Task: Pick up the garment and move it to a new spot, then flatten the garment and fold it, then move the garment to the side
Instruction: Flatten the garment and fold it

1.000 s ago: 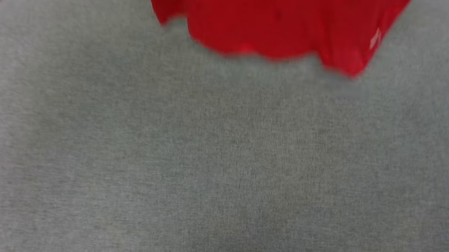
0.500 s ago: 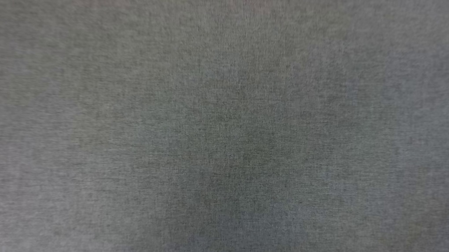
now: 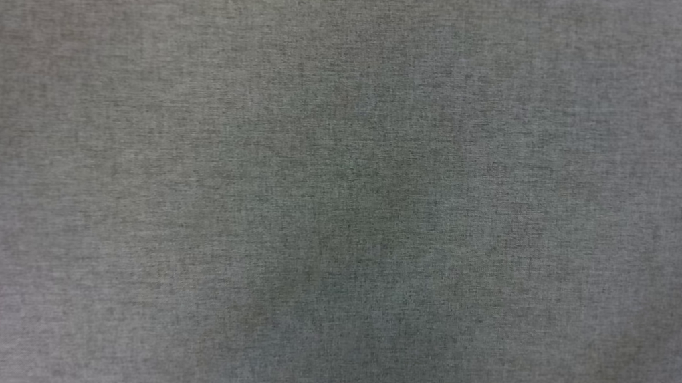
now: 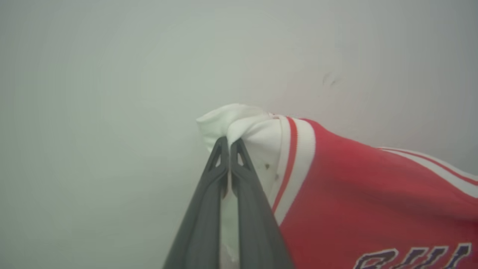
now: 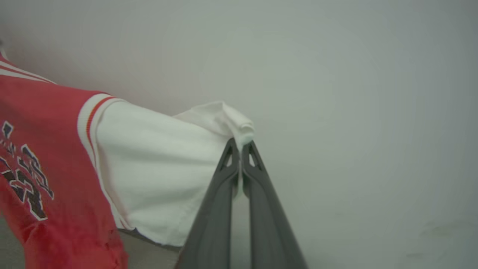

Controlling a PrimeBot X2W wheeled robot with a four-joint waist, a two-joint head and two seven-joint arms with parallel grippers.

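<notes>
The garment [image 4: 354,194] has a red body and a white sleeve [image 5: 157,168], with red-and-white striped trim [image 4: 293,160] at the seam between them; its black lettering [image 5: 26,183], outlined in white, lies at 9 o'clock in the right wrist view and at 5 o'clock in the left. The left gripper [image 4: 229,142] and right gripper [image 5: 241,145] are matt dark grey against a plain pale grey-white background [image 4: 112,74]. In the head view, the cloth [image 3: 122,118] is a finely mottled mid-grey weave, darker in a soft patch towards 6 o'clock.
</notes>
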